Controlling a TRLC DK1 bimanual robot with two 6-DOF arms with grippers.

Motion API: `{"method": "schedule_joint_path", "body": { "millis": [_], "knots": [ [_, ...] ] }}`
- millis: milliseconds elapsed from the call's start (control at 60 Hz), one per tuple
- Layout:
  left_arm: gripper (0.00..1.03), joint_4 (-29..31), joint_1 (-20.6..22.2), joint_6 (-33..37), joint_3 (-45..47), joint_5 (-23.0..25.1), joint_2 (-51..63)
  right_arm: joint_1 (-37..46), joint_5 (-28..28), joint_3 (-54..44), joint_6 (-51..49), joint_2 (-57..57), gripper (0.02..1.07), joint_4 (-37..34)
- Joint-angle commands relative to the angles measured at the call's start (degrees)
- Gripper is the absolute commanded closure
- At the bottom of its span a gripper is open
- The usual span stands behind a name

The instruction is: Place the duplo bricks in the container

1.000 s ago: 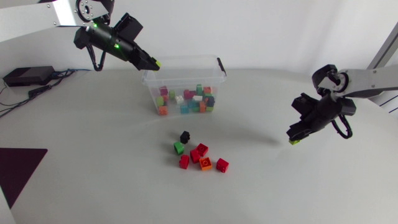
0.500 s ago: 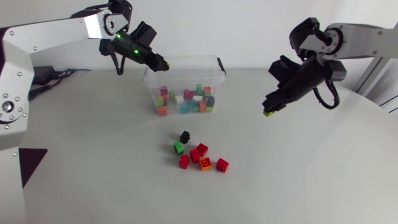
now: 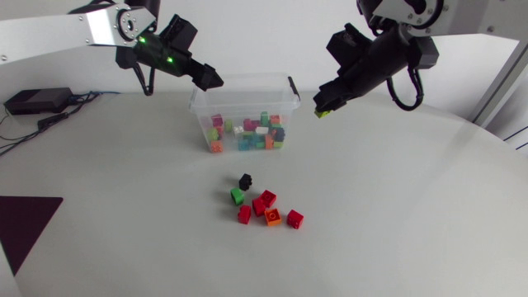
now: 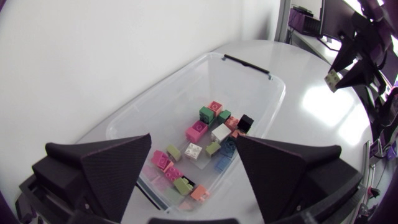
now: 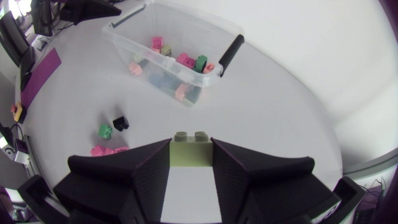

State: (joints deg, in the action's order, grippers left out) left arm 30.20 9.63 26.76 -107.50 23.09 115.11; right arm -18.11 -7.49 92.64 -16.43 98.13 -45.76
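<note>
A clear plastic container (image 3: 200,115) holding several coloured duplo bricks stands at the back middle of the table. My left gripper (image 3: 209,80) hovers over its back left corner. In the left wrist view, the left gripper (image 4: 194,142) is open and empty, with the container (image 4: 252,67) below it. My right gripper (image 3: 320,107) hangs just right of the container, shut on a pale green brick (image 5: 191,149). Several loose bricks lie in front of the container: black (image 3: 245,180), green (image 3: 238,195), orange (image 3: 273,217) and reds (image 3: 294,219).
A black box (image 3: 37,100) with cables sits at the back left. A dark purple mat (image 3: 25,223) lies at the table's left edge. The container has a black handle (image 3: 293,87) on its right end.
My left gripper opened over the container and the pale brick at its tip is gone. My right arm rose and swung left toward the container, carrying its brick.
</note>
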Motion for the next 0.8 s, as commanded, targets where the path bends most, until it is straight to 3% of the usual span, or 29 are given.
{"method": "schedule_joint_path", "body": {
  "millis": [0, 450, 783],
  "knots": [
    [0.05, -0.84, -0.66, 0.04, 4.32, 0.02, -6.21, -0.96, -0.51, 2.72, 2.1, 2.51, 0.74, 1.28],
    [0.06, -1.02, -1.1, 15.6, 31.39, 2.4, -25.37, -3.69, -1.04, 12.92, 4.12, 12.18, 0.74, 5.68],
    [0.06, -0.75, 1.27, 22.37, 42.82, 3.01, -27.92, -4.74, -0.6, 18.37, 4.47, 17.54, 0.74, 7.35]
  ]
}}
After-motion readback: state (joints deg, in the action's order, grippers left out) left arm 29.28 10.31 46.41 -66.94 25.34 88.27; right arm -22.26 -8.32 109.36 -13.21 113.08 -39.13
